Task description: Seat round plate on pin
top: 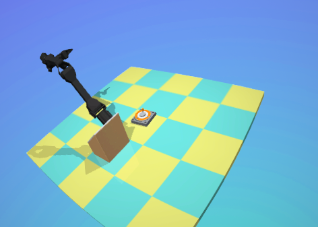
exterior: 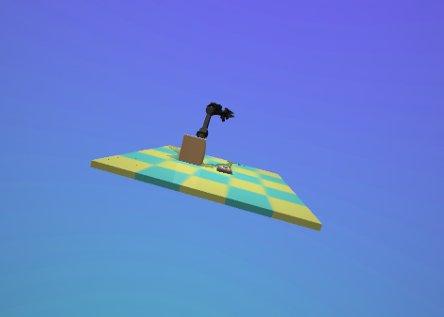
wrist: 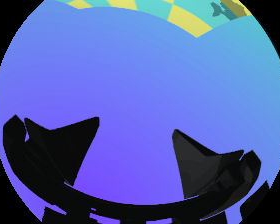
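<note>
Gripper [top: 69, 51] raised, far from plate [top: 143, 115]

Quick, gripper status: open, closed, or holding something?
Gripper: open, fingers spread wide with nothing between them, raised high and well away from the round plate.

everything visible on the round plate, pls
The round plate is an orange ring around a pale grey post, with a small orange tab at its far edge. It sits on a square dark-grey base on the checkered floor. Tilt and the pin are too small to make out. Nothing touches it; the pincer is open, high up.
</note>
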You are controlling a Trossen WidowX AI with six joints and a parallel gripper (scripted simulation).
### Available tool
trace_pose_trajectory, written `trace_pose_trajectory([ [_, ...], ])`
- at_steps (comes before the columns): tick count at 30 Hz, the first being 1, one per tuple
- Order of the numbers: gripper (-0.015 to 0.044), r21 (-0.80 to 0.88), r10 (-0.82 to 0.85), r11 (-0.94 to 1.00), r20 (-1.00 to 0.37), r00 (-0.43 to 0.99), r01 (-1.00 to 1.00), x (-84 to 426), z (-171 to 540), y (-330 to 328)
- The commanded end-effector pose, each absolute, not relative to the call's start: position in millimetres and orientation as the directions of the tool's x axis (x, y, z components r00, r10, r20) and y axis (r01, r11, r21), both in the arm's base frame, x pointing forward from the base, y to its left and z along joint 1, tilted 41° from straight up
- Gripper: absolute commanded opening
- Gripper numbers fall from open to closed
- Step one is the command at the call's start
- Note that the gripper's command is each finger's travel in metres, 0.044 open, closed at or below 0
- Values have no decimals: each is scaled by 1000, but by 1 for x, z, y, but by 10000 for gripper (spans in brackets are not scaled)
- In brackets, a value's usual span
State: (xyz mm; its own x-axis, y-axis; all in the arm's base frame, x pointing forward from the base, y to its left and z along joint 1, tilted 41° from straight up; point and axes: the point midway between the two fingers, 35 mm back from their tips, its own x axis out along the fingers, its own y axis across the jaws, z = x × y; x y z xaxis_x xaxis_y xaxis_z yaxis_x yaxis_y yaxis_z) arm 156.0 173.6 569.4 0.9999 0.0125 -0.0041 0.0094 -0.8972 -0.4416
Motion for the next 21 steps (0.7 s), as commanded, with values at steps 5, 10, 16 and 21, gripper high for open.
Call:
trace_pose_trajectory([
  [5, 269, -539, 83, -842, -69, 994, 33, 192, 523, 234],
  [10, 137, -598, 113, -801, -140, 984, 7, 220, 486, 262],
  [16, 0, -697, 135, -702, -328, 935, -143, 281, 401, 292],
  [21, 0, -743, 113, -588, -467, 877, -320, 321, 336, 289],
])
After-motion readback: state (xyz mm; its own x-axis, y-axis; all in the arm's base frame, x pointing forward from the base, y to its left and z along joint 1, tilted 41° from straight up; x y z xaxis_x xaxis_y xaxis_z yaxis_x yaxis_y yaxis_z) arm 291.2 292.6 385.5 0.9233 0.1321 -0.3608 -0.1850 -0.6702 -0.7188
